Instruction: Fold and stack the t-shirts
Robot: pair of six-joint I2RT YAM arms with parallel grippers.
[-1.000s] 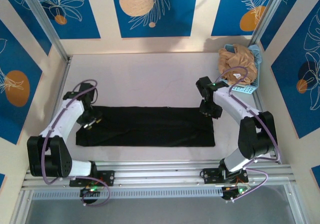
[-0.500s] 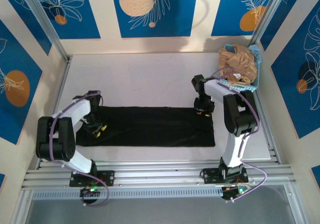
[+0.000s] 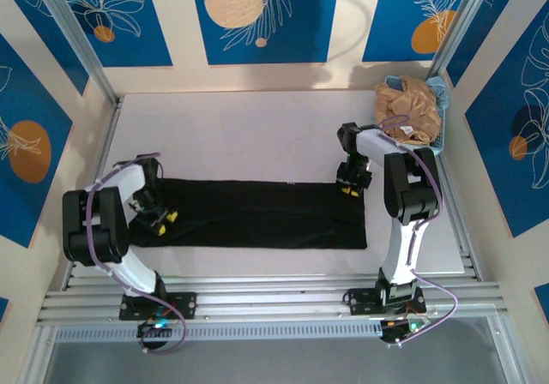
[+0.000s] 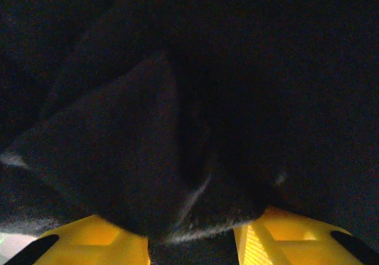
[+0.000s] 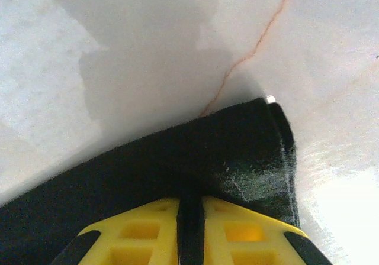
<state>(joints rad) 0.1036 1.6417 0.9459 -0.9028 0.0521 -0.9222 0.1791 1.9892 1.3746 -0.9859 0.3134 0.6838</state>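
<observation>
The black t-shirt [image 3: 257, 217] lies folded into a long strip across the near half of the table. My left gripper [image 3: 161, 219] is at its left end. In the left wrist view the yellow fingers [image 4: 89, 241] stand apart with black cloth [image 4: 177, 158] lying loose at their tips. My right gripper [image 3: 349, 187] is at the strip's far right corner. There the jaws [image 5: 189, 209] are nearly together with a thin layer of the black t-shirt [image 5: 177, 158] caught between them. The tan-brown t-shirt [image 3: 407, 110] lies crumpled in the basket at the back right.
The light blue basket [image 3: 426, 151] stands at the far right corner, close behind the right arm. The white table [image 3: 240, 135] stretches beyond the shirt to the back wall. Metal rails [image 3: 274, 294] run along the near edge.
Both arms have drawn in and lowered onto the shirt's ends. The left gripper slid slightly nearer. The right gripper shifted a little left at the far corner.
</observation>
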